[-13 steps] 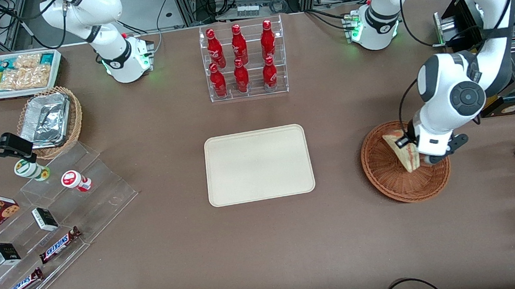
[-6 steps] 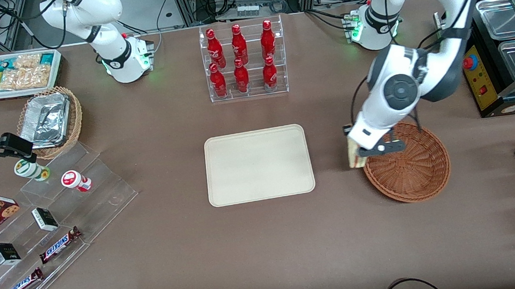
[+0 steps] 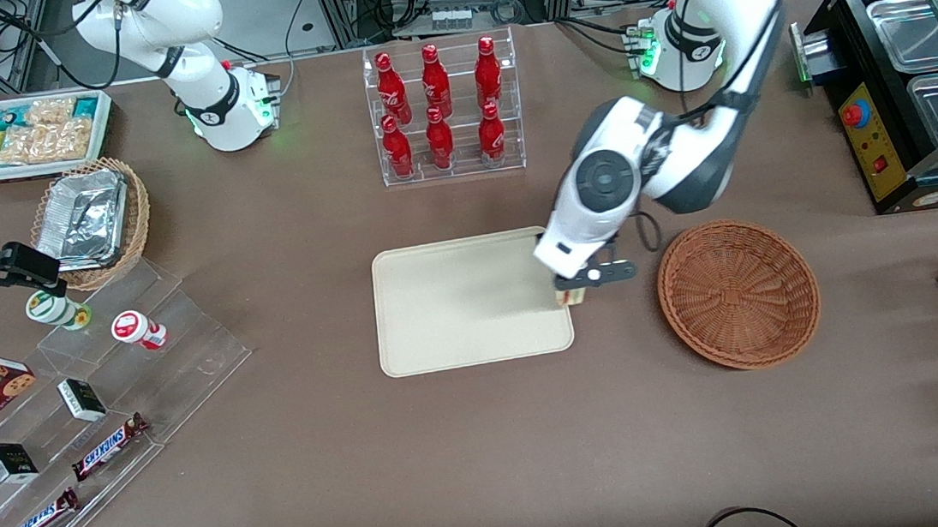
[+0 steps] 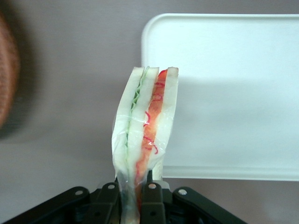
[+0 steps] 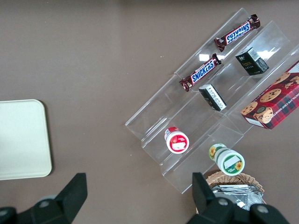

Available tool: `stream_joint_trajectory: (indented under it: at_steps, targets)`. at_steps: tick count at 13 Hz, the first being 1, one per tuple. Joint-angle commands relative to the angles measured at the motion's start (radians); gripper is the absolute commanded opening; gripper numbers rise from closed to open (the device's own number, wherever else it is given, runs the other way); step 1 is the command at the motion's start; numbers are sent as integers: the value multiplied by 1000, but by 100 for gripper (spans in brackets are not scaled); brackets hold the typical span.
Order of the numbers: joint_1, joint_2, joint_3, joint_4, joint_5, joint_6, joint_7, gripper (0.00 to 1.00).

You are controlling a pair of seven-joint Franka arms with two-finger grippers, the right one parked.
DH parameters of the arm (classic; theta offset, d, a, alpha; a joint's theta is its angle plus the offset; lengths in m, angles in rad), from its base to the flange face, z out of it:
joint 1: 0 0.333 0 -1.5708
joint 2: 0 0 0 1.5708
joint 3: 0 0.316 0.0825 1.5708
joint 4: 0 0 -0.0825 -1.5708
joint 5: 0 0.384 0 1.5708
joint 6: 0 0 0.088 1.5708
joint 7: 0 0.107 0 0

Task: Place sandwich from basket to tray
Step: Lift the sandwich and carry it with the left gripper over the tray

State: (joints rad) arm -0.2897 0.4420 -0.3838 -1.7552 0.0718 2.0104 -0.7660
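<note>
The sandwich point(image 4: 145, 140) is held on edge, its bread and red filling layers running lengthwise away from the fingers point(image 4: 152, 198), so that its long axis points straight out from the gripper point(image 4: 133, 200). In the front view only a small pale corner of the sandwich point(image 3: 573, 295) is seen, just below the wrist, at the centre-right of the frame, directly at the tray's point(image 3: 441, 335) edge that faces the basket point(image 3: 739, 293). The basket is left empty, well apart from the load.

The tray's corner point(image 4: 154, 28) is seen in the wrist view just past the sandwich tip, with most of the tray surface lying to one side of it. The coming move is judged to turn on this: the sandwich is at the rim, not yet over the tray's middle, so more travel toward the parked arm's end seems needed before lowering.

The fingers are closed narrowly on the wrapped base of the sandwich, one pad on each bread face.
</note>
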Motion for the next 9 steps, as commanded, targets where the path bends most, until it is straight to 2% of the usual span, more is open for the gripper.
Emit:
stream_joint_trajectory:
  at_steps: [1, 4, 6, 9]
  targets:
    - [-83, 139, 8, 169, 49, -38, -117, 0]
    - [-149, 228, 14, 275, 54, -38, -206, 0]
    - [-180, 285, 14, 334, 92, -32, -266, 0]
    - [-227, 354, 14, 411, 103, -32, -317, 0]
